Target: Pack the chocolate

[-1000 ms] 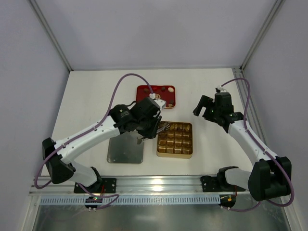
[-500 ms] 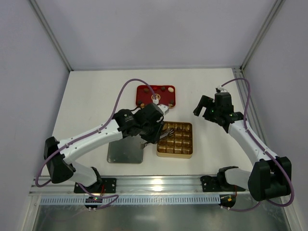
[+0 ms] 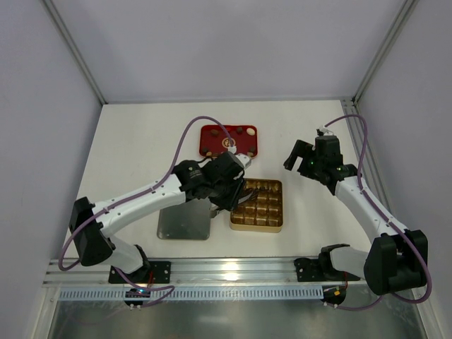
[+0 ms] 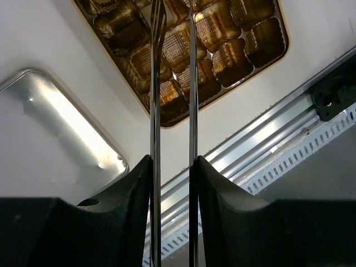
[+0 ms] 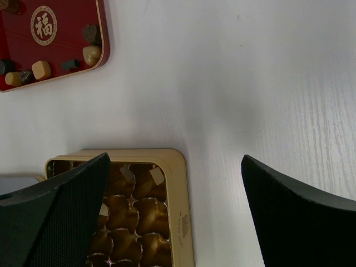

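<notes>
Several small chocolate pieces [image 3: 240, 131], dark and light brown, lie in the red tray [image 3: 215, 139]; they also show in the right wrist view [image 5: 41, 69]. The gold grid tray [image 3: 256, 227] lies in front of it. My left gripper [image 3: 236, 192] is shut on thin metal tweezers [image 4: 192, 83] whose blades reach over the gold tray's [image 4: 183, 119] left compartments. The tips are cut off, so any piece between them is hidden. My right gripper [image 3: 296, 157] is open and empty, above the table right of the gold tray [image 5: 181, 206].
A flat shiny metal plate [image 3: 183, 220] lies left of the gold tray, also in the left wrist view [image 4: 50, 128]. Small pale squares [image 5: 157, 176] show in a few gold compartments; I cannot tell what they are. An aluminium rail [image 3: 233, 267] runs along the near edge.
My left gripper has moved slightly right and toward the near edge with the tweezers, their tips still over the gold tray's compartments. The right arm has not moved.
</notes>
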`<state>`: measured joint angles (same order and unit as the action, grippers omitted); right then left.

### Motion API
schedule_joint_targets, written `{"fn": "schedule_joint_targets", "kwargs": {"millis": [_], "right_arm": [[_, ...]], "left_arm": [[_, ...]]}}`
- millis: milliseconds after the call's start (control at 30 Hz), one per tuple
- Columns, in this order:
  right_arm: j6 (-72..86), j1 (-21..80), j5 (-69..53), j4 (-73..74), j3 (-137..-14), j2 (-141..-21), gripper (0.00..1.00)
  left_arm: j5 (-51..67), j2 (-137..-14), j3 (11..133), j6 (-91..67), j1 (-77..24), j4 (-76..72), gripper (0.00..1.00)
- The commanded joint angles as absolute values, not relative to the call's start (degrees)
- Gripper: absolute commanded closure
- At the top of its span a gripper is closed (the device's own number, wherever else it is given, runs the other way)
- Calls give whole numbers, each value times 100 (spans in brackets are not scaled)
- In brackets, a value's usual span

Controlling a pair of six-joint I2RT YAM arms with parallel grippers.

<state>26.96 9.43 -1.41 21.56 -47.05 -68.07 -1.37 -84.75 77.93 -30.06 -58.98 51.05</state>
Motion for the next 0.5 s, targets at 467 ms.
{"fn": "schedule_joint_targets", "kwargs": {"millis": [467], "right_arm": [[2637, 976, -79, 2118, -4834, -6618, 0]], "left_arm": [[-1037, -8411, 8981, -2742, -5346, 5299, 60]]}}
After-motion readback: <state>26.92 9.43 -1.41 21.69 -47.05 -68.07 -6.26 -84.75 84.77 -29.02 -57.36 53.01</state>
